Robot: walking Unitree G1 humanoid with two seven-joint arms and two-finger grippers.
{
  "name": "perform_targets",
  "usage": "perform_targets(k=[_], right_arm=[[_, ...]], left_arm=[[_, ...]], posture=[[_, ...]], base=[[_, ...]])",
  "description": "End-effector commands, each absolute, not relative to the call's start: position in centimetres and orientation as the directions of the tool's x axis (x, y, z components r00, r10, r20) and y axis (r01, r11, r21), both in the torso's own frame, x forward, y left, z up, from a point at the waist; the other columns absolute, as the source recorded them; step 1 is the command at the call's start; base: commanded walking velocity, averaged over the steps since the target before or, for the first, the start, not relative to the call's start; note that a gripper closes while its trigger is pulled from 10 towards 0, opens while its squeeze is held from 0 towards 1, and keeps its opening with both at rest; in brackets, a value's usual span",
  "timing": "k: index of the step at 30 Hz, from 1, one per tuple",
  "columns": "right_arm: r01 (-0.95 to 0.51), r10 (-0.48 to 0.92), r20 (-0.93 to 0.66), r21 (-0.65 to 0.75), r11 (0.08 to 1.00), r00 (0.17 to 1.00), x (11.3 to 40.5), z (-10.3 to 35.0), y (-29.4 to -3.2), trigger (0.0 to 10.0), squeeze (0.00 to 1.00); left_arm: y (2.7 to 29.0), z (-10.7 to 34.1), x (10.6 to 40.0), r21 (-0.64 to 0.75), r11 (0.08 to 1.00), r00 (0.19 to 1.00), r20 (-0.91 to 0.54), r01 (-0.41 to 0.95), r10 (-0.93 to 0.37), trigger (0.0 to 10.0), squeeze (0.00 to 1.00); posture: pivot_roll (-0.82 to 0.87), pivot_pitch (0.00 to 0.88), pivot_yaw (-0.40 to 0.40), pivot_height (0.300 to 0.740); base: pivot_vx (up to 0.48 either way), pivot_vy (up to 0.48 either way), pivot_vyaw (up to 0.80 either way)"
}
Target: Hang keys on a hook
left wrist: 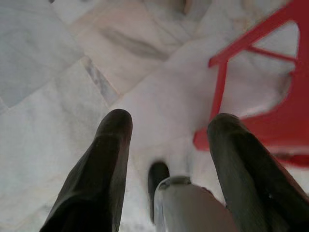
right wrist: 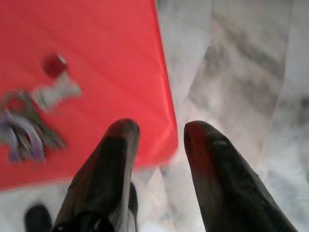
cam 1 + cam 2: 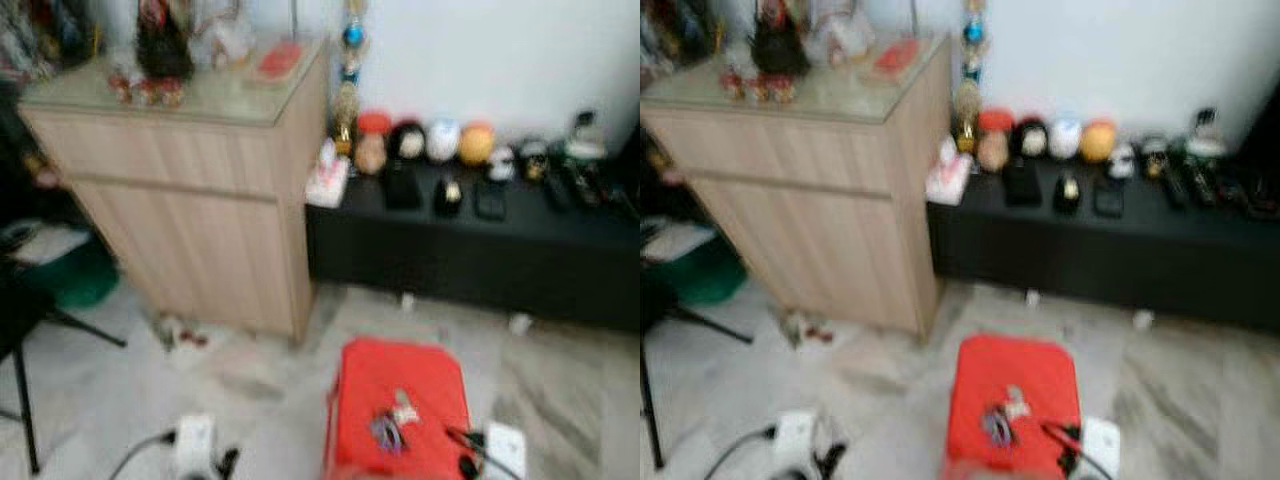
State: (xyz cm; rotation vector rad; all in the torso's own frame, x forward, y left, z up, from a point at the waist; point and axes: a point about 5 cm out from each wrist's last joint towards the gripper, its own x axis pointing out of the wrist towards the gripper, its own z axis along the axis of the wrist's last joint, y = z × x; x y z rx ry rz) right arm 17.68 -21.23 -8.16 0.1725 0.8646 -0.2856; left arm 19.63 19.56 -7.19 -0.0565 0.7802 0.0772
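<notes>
Keys (image 2: pixel 21 133) lie flat on the seat of a red plastic stool (image 3: pixel 400 385), a bunch of small metal blades on a ring with a pale tag and a round red fob beside them; no hook can be made out in these blurred pictures. The right gripper (image 2: pixel 159 128) hangs at the stool's near corner, just beside the bunch, its two long black fingers spread with nothing between them. The left gripper (image 1: pixel 169 125) hangs over the pale veined marble floor (image 3: pixel 250 380) next to the stool's legs, fingers likewise spread and empty. Judged step: the keys are on the stool, not on a hook, so a pickup appears to be in hand. That grasp calls for closing on the ring or tag (thin, loose metal on smooth plastic is likely to slide). Behind stand a wood-grain cabinet (image 3: pixel 200 190) and a low black bench (image 3: pixel 470 250) with small figurines.
</notes>
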Motion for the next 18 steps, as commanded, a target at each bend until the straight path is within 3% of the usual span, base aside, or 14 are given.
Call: perform_targets(k=[1, 10, 18], right_arm=[[0.322, -0.153, -0.765, 0.074, 0.944, 0.625, 18.22, -8.13, -19.96, 10.0, 0.00], [0.331, -0.154, -0.760, 0.085, 0.940, 0.631, 18.30, -8.07, -19.96, 10.0, 0.00], [0.253, -0.151, -0.714, 0.038, 0.967, 0.683, 18.92, -7.56, -20.07, 10.0, 0.00]], left_arm=[[21.00, -7.50, 18.66, 0.007, 0.992, 0.682, -0.726, -0.127, 0.092, 10.0, 0.00], [20.91, -7.54, 18.60, -0.001, 0.991, 0.682, -0.726, -0.133, 0.090, 10.0, 0.00], [21.05, -7.56, 18.51, 0.002, 0.991, 0.680, -0.727, -0.136, 0.095, 10.0, 0.00]], posture=[[0.12, 0.054, -0.039, 0.740], [0.12, 0.063, -0.039, 0.740], [0.11, 0.071, -0.037, 0.740]], base=[[0.000, 0.000, 0.00], [0.000, 0.000, 0.00], [0.000, 0.000, 0.00]])
